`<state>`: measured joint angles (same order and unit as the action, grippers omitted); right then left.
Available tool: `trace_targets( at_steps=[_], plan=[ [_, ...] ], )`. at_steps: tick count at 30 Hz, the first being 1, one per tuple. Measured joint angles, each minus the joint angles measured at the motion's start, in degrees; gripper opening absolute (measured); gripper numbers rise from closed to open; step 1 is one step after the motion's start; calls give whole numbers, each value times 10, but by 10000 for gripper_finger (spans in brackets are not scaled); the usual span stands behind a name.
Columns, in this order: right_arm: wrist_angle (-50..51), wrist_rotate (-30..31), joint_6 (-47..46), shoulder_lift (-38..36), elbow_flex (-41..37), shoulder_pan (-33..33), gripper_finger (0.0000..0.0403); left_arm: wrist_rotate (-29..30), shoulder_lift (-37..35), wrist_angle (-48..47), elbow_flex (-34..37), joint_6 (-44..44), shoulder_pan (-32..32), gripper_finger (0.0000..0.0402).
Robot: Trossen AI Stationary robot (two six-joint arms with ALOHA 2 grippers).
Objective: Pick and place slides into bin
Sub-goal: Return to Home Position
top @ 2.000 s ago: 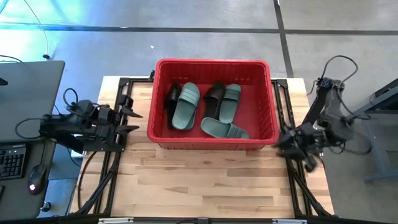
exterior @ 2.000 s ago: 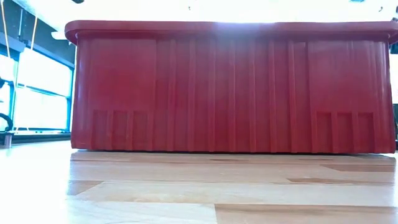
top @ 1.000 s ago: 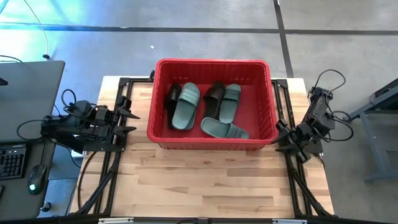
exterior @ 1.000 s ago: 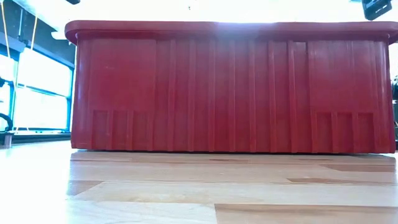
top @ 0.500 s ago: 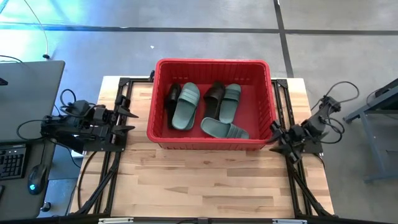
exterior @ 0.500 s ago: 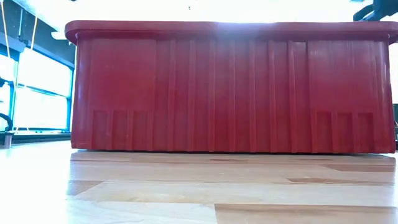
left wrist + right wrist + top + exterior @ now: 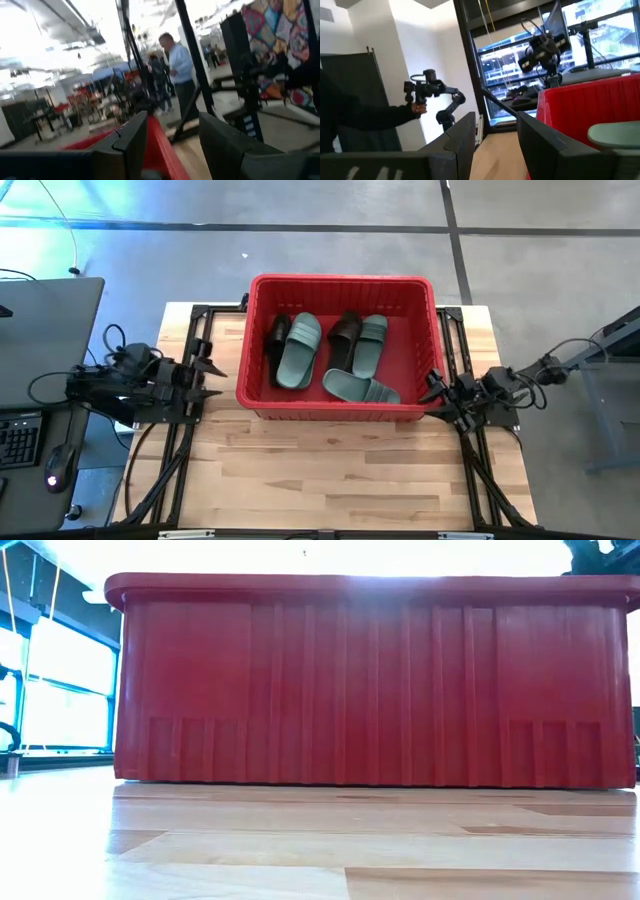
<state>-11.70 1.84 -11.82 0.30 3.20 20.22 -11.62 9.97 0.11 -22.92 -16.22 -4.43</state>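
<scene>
The red bin (image 7: 340,288) stands on the far middle of the wooden table; its near wall fills the low view (image 7: 370,680). Several sage green slides (image 7: 300,350) and two black slides (image 7: 277,345) lie on its floor. My left gripper (image 7: 212,377) is open and empty beside the bin's left wall, pointing at it. My right gripper (image 7: 431,389) is open and empty just outside the bin's right wall. The right wrist view shows the bin's wall (image 7: 590,112) and a green slide (image 7: 615,134) beyond the open fingers.
Black arm frames (image 7: 180,440) run along the table's left and right sides. Bare wood (image 7: 330,470) lies in front of the bin. Beyond the table, people (image 7: 177,65) stand in the room, and a dark sleeve and hand hold a camera rig (image 7: 427,90).
My right arm has folded down and stretched out low at the table's right side. Its gripper has gone toward the bin's right wall and a little toward the far edge, and stays open. The slides and the bin have not moved.
</scene>
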Motion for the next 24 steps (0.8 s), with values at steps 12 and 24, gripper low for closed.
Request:
trace_targets(
  at_steps=[12,24],
  plan=[
    [-42,-20,15,0,-13,-20,134,-6,-1,64,105,3,0,161],
    [-43,-4,45,0,-13,-20,134,3,-1,190,186,58,0,161]
  ],
)
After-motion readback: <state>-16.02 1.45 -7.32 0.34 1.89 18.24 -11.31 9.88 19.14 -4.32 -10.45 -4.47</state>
